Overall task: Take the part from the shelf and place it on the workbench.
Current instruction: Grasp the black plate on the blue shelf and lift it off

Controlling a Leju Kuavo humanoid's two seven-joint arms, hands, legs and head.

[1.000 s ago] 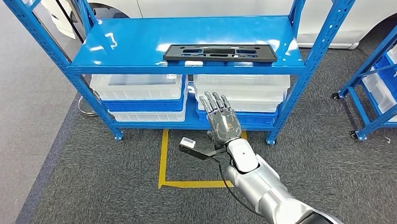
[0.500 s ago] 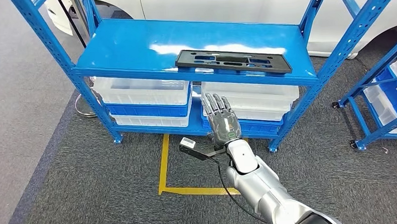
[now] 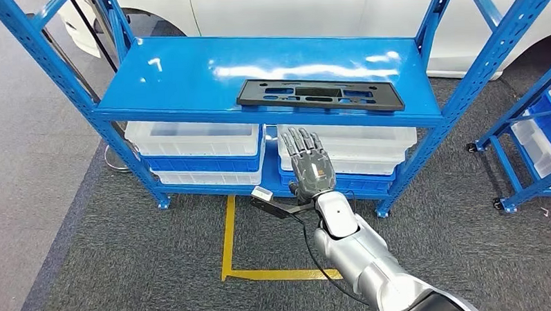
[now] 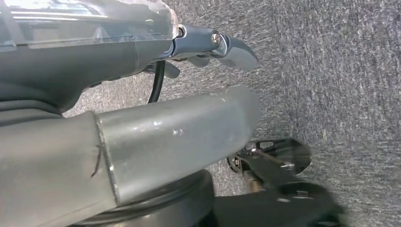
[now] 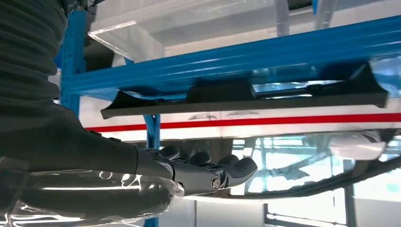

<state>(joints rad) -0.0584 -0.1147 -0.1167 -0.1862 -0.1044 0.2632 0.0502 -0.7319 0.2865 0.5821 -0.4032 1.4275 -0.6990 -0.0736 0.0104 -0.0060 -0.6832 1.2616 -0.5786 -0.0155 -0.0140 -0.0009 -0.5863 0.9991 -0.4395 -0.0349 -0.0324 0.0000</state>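
Observation:
The part (image 3: 319, 95) is a long flat black plate with cut-outs. It lies on the top level of the blue shelf (image 3: 187, 69), toward the right and close to the front edge. My right hand (image 3: 307, 163) is raised in front of the shelf, just below that front edge and under the part's left half. Its fingers are straight and spread, and it holds nothing. From the right wrist the part (image 5: 241, 97) is seen edge-on beyond the fingers (image 5: 203, 172). My left hand (image 4: 179, 127) hangs over the carpet, its thumb and a finger (image 4: 231, 49) apart and holding nothing.
White and blue bins (image 3: 196, 141) fill the lower shelf level behind my right hand. Yellow tape (image 3: 227, 233) marks the grey carpet in front. A second blue rack (image 3: 528, 140) stands at the right. A white car (image 3: 309, 9) is behind the shelf.
The whole picture has shifted, so the camera has moved and the shelf now sits a little closer. My right hand stays spread, its fingertips nearer the top level's front edge.

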